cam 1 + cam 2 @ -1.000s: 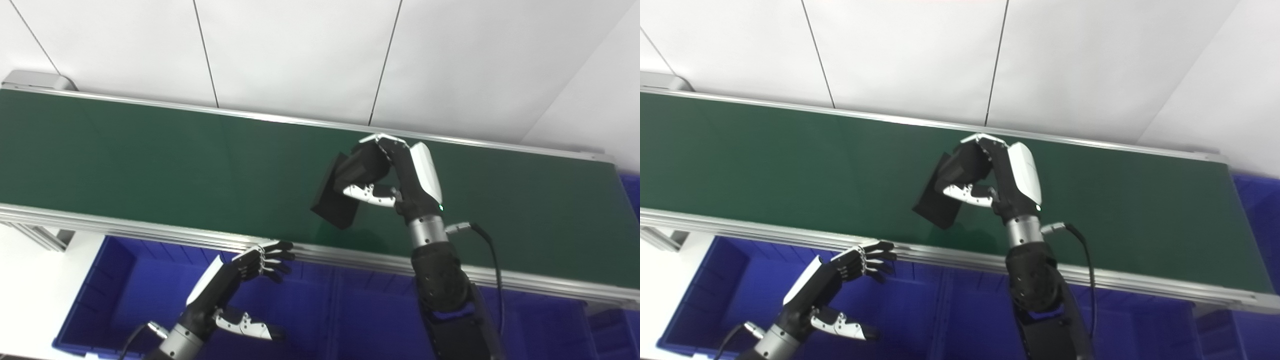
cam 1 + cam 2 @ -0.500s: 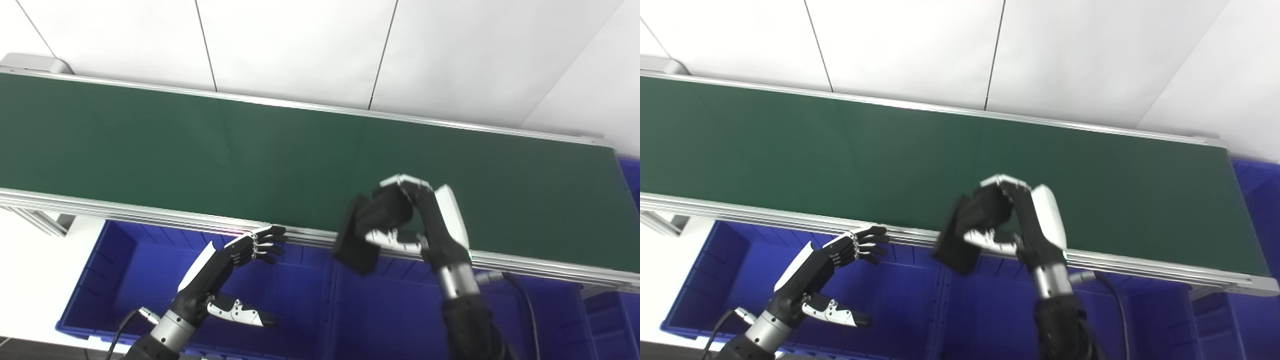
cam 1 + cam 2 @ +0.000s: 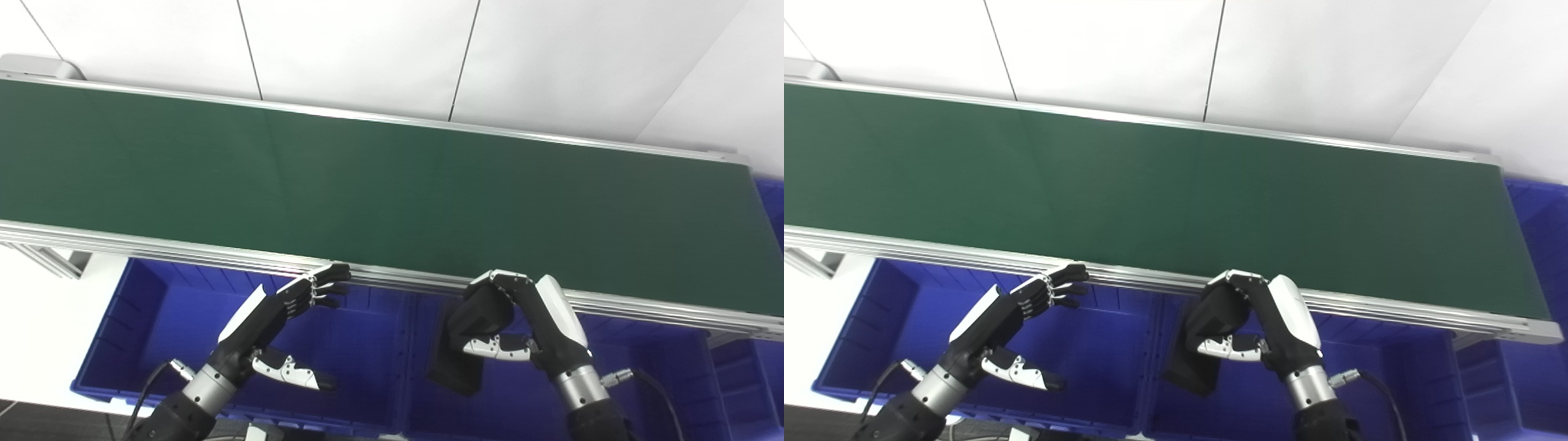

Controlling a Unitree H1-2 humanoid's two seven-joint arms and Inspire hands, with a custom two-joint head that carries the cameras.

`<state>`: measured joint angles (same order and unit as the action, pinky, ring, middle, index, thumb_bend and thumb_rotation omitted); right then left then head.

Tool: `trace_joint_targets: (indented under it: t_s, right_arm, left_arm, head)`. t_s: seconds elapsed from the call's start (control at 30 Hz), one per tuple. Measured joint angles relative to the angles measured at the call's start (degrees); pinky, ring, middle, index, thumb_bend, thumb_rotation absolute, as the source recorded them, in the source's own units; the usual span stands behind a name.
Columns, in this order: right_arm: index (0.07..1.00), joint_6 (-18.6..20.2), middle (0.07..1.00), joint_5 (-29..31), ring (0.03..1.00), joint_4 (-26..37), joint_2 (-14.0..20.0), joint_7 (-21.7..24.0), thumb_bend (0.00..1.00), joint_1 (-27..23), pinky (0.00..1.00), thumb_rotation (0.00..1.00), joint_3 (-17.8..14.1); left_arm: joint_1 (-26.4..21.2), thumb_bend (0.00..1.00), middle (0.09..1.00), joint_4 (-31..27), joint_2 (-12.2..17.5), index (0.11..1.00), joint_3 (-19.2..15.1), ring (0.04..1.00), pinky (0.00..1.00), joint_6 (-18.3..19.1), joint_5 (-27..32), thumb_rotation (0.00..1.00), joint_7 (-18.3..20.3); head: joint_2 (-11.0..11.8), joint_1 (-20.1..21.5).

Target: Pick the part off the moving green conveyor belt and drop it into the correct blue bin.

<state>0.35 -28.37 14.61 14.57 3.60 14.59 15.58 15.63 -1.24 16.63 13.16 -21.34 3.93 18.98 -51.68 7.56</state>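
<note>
My right hand (image 3: 520, 324) is shut on a flat black rectangular part (image 3: 456, 364), holding it tilted above the blue bin (image 3: 508, 398) below the belt's near rail. The part hangs down to the left of the hand, just right of the wall between two bins. My left hand (image 3: 275, 321) hovers open over the left blue bin (image 3: 147, 331), fingers spread and holding nothing. The green conveyor belt (image 3: 367, 190) carries nothing in view.
The belt's aluminium near rail (image 3: 184, 248) runs just above both hands. More blue bins sit at the far right (image 3: 1537, 214) beyond the belt's end. A white wall stands behind the belt.
My right hand has carried the black part off the belt, toward me and down over the near rail to above the blue bins. The left hand has barely moved. The camera tilted down slightly.
</note>
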Motion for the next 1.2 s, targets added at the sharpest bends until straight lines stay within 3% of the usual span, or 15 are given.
trace_joint_targets:
  t_s: [0.17,0.3,0.37,0.4,0.43,0.5,0.7,0.93,1.07,1.2]
  right_arm:
    - [0.509,0.0,0.528,-1.3,0.457,-2.6,0.0,0.0,0.49,0.1,0.34,0.00,0.0]
    - [0.501,0.8,0.530,-3.9,0.443,-2.5,0.1,1.2,0.51,0.1,0.47,0.00,0.1]
    - [0.498,1.6,0.691,-5.2,0.642,-2.0,0.2,2.2,0.51,0.1,0.55,0.09,0.1]
    - [0.497,1.8,0.724,-5.6,0.684,-1.8,0.2,2.4,0.51,0.1,0.57,0.11,0.1]
    - [0.652,2.4,0.779,-6.4,0.748,-1.6,0.2,2.5,0.62,0.2,0.61,0.08,0.0]
    - [0.773,3.4,0.839,-7.9,0.808,-0.8,0.2,2.5,0.73,0.6,0.66,0.12,-0.2]
    - [0.843,4.3,0.913,-11.8,0.883,1.1,-0.2,2.5,0.82,2.7,0.77,0.26,-0.9]
    - [0.913,4.2,0.931,-11.6,0.890,2.0,-1.4,2.1,0.85,5.1,0.73,0.39,-1.1]
    - [0.946,4.1,0.937,-8.6,0.882,2.7,-2.9,1.5,0.85,7.0,0.71,0.41,-1.4]
    - [0.923,2.7,0.907,-3.2,0.829,3.5,-4.0,0.3,0.86,8.5,0.68,0.39,-1.7]
  left_arm:
    - [-1.3,0.95,0.893,0.0,1.0,0.889,-0.7,0.840,0.80,3.3,1.8,0.24,2.1]
    - [-1.9,0.96,0.894,0.0,1.2,0.890,-0.7,0.842,0.80,5.2,2.0,0.23,3.5]
    - [-2.5,0.95,0.892,0.3,1.2,0.888,-0.8,0.839,0.80,5.5,2.3,0.21,4.1]
    - [-2.8,0.95,0.891,0.6,1.2,0.888,-0.9,0.839,0.80,5.5,2.3,0.21,4.3]
    - [-3.2,0.95,0.889,1.0,1.2,0.885,-1.0,0.840,0.80,5.6,2.4,0.20,4.6]
    - [-3.9,0.95,0.887,2.1,1.2,0.879,-1.1,0.839,0.79,5.6,2.3,0.19,4.6]
    - [-5.2,0.96,0.859,4.1,0.7,0.855,-1.2,0.808,0.76,5.4,1.6,0.19,4.7]
    - [-5.3,0.96,0.850,4.6,0.5,0.850,-1.3,0.798,0.74,4.5,0.6,0.19,4.7]
    - [-5.2,0.95,0.858,4.5,0.6,0.854,-1.4,0.805,0.75,4.3,0.5,0.18,4.7]
    - [-5.2,0.95,0.860,4.4,0.9,0.855,-1.7,0.806,0.75,4.3,0.5,0.19,4.8]
  head:
    - [0.0,0.4]
    - [0.0,1.2]
    - [0.0,1.3]
    - [0.0,1.8]
    - [0.0,1.8]
    - [0.0,2.1]
    - [-0.3,2.3]
    - [-0.7,3.2]
    - [-0.9,3.5]
    - [-1.1,3.8]
